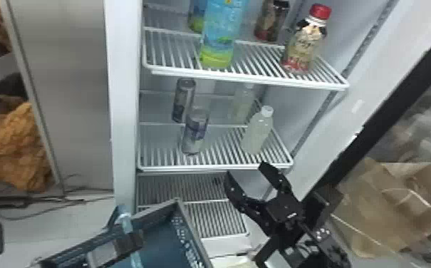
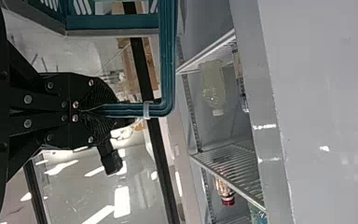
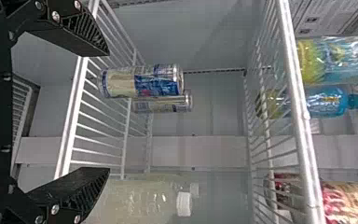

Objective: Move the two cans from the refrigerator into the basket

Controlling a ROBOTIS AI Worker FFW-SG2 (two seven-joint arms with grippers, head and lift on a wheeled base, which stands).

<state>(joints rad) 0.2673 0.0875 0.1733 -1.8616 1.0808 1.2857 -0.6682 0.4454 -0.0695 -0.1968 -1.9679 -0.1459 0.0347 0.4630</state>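
Note:
My right gripper (image 1: 245, 169) stands open just in front of the middle shelf's front edge. On the left half of that shelf, two cans stand upright, a front can (image 1: 195, 132) and a back can (image 1: 183, 100) behind it. In the right wrist view the open right gripper (image 3: 107, 111) has the front can (image 3: 121, 82) beyond its tips, with the back can (image 3: 163, 103) partly hidden behind. The teal basket (image 1: 189, 238) is low in front of the refrigerator. In the left wrist view my left gripper (image 2: 87, 110) is shut on the basket handle (image 2: 130, 110).
Two pale bottles share the cans' shelf, the nearer bottle (image 1: 257, 132) at the right. Above, a shelf (image 1: 257, 53) bears a blue bottle (image 1: 221, 34) and a red-capped bottle (image 1: 305, 42). Refrigerator walls flank the shelves. A brown paper bag (image 1: 396, 210) lies to the right.

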